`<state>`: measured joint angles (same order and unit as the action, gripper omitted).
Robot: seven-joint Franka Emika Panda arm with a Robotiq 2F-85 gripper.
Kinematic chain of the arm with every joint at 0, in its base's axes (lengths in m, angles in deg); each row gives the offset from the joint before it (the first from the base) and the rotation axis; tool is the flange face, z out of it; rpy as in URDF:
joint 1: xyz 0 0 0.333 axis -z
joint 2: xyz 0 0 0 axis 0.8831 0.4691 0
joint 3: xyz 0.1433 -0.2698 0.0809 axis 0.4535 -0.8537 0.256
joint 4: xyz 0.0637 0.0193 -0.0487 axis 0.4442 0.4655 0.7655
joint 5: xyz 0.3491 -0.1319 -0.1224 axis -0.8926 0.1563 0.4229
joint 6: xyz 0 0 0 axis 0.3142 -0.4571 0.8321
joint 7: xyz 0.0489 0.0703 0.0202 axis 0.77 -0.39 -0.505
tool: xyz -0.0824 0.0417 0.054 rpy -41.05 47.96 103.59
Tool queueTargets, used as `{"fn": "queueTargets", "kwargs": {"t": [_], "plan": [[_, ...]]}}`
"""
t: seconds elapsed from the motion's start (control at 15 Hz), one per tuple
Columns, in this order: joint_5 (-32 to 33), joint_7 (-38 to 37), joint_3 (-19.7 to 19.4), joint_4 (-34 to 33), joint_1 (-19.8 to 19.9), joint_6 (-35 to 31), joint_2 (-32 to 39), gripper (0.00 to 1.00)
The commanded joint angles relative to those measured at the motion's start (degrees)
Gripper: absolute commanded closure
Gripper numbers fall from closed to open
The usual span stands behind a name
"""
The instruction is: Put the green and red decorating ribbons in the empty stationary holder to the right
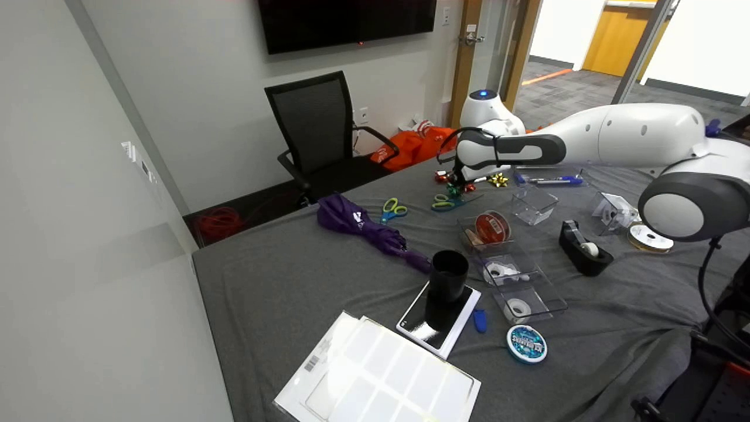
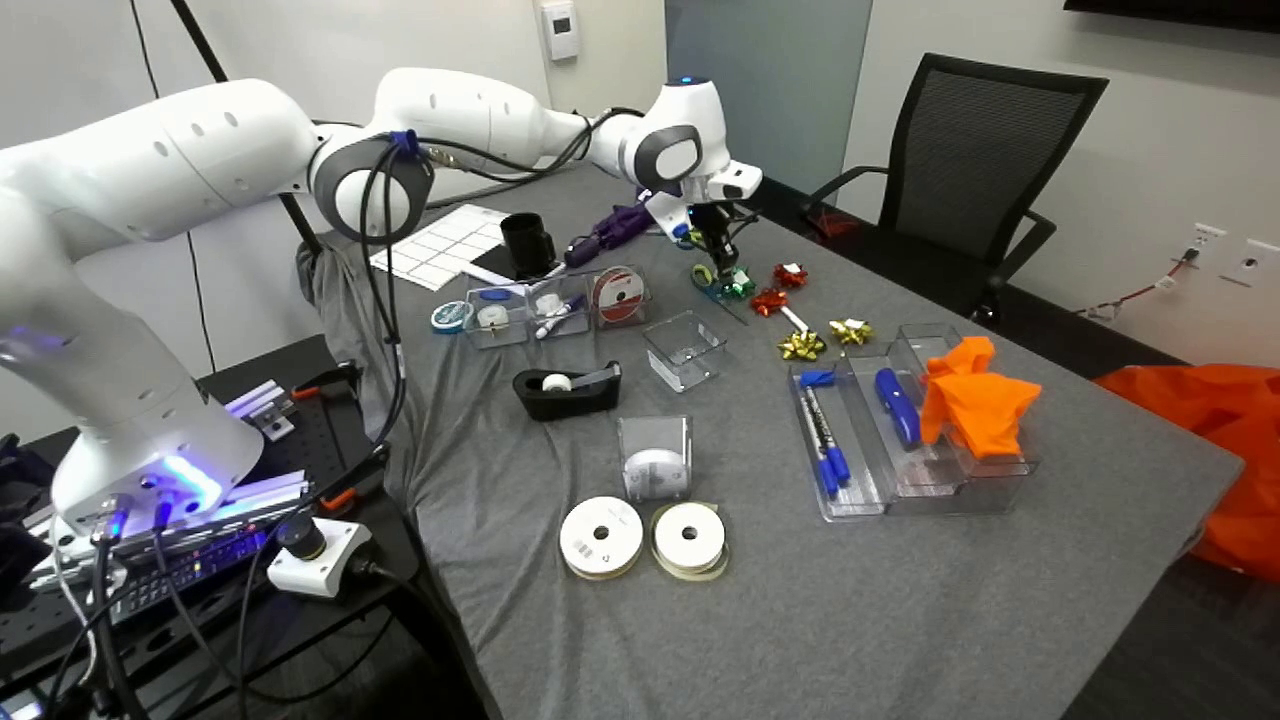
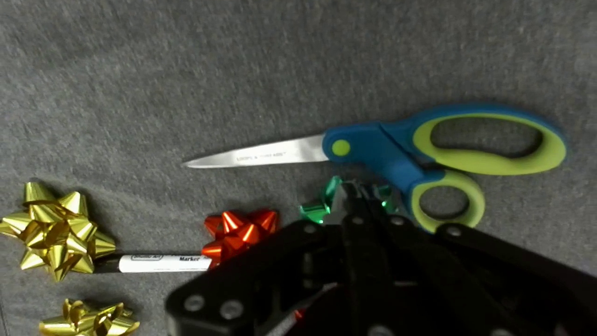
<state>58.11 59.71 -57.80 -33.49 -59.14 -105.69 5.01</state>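
Note:
The green ribbon bow (image 3: 315, 212) lies on the cloth under my fingertips, partly hidden by them; it also shows in both exterior views (image 2: 740, 284) (image 1: 453, 191). My gripper (image 3: 361, 189) is shut with its fingertips pinching the green bow's middle, low at the table (image 2: 727, 275). One red ribbon bow (image 3: 240, 233) lies left of the fingers in the wrist view. Two red bows, nearer (image 2: 768, 302) and farther (image 2: 790, 275), show in an exterior view. The empty clear stationery holder (image 2: 685, 352) stands apart from the gripper, also in an exterior view (image 1: 534, 206).
Blue-green scissors (image 3: 373, 144) lie close beside the green bow. A white marker (image 3: 163, 263) and gold bows (image 3: 56, 228) lie near the red bow. A tape dispenser (image 2: 565, 390), a compartment tray (image 2: 500, 325) and a tray with orange cloth (image 2: 865, 480) stand around.

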Motion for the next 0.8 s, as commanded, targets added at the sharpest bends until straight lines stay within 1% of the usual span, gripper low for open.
{"fn": "queueTargets", "kwargs": {"t": [0.0,0.13,0.27,0.53,0.73], "plan": [[0.1,2.7,0.3,-0.4,0.4,3.0,-1.9,1.0],[-0.2,4.8,0.7,-0.5,0.8,4.0,-2.8,1.0],[-0.2,8.3,1.0,0.0,1.3,6.7,-4.6,1.0],[-0.4,20.2,1.9,1.1,3.0,15.1,-9.2,1.0],[0.0,28.5,1.7,1.8,3.9,23.6,-13.2,1.0]]}}
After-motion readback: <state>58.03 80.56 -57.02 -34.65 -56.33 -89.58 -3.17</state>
